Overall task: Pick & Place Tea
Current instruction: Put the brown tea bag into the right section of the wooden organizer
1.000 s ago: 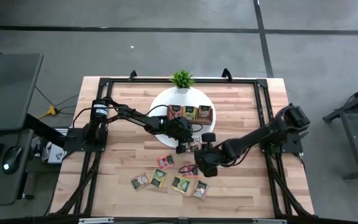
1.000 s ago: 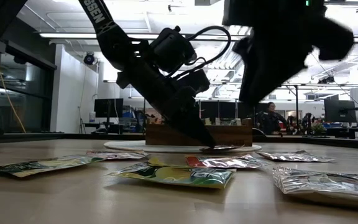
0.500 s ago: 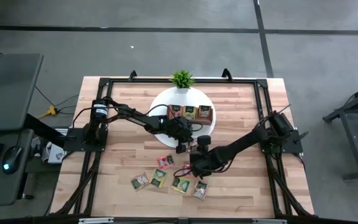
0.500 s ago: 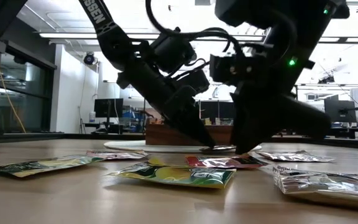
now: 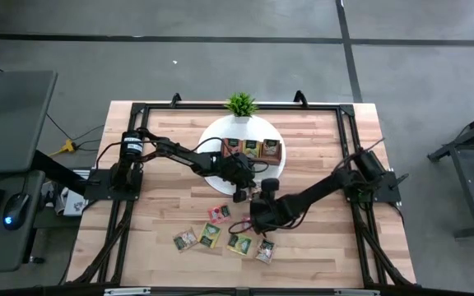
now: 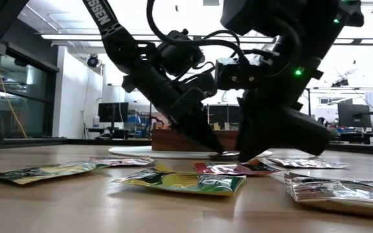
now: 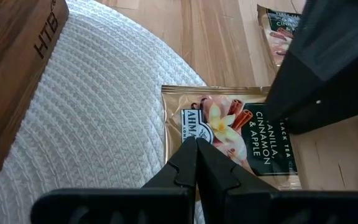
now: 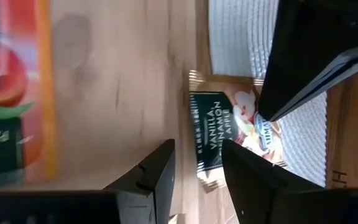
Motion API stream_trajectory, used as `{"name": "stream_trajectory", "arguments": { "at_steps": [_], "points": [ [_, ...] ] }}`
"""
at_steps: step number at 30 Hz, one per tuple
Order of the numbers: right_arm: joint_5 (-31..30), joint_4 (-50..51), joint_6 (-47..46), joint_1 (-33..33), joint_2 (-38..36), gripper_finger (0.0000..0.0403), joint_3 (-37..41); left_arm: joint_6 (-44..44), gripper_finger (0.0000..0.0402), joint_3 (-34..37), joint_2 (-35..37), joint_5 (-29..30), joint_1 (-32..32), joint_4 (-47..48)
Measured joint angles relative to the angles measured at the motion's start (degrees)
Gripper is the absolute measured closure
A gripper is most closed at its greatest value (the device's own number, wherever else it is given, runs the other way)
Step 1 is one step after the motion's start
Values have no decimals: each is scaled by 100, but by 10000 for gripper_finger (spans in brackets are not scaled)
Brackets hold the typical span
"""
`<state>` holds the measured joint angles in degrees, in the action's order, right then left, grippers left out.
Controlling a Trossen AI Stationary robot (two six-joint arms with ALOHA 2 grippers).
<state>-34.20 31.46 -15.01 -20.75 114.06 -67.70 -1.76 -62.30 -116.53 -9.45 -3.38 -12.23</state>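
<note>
Right hand (image 8: pixel 196 167), fingers parted, just above a vanilla-cinnamon-apple sachet (image 8: pixel 219 134) pinned by the left hand (image 8: pixel 263 115).

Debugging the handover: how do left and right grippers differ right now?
The left gripper is shut, fingertips pressed on the vanilla cinnamon sachet; the right gripper is open, holding nothing. The left sits at the white mat's edge, the right over the sachet. Both aim at the same sachet.

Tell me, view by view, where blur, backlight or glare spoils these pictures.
Low view: bright ceiling lights behind turn both arms into silhouettes; the nearest sachet is soft, its foil glinting. Right wrist view: the red-orange sachet at the edge is smeared, and the vanilla sachet only fairly sharp. Left wrist view: crisp label on that sachet; the left pincer shut. High view: even light, sachets tiny.
</note>
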Motion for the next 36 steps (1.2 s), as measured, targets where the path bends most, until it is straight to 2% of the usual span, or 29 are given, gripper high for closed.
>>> {"name": "stream_trajectory", "arguments": {
  "at_steps": [12, 15, 20, 29, 36],
  "points": [
    [142, 24, -19, 281, 2, 281, 0, -2, 401, 4, -4, -35, 0, 4],
    [270, 29, -185, 275, 2, 311, 0, -2, 402, 4, -4, -44, 0, 4],
    [611, -5, -301, 234, 4, 391, -2, -4, 402, 4, -4, -76, 5, 13],
    [764, 159, -832, 168, -5, 399, -142, -4, 402, 7, -4, -172, 2, -27],
    [861, 363, -861, 163, 0, 402, -330, 6, 402, -50, -17, -338, 5, -56]
  ]
}}
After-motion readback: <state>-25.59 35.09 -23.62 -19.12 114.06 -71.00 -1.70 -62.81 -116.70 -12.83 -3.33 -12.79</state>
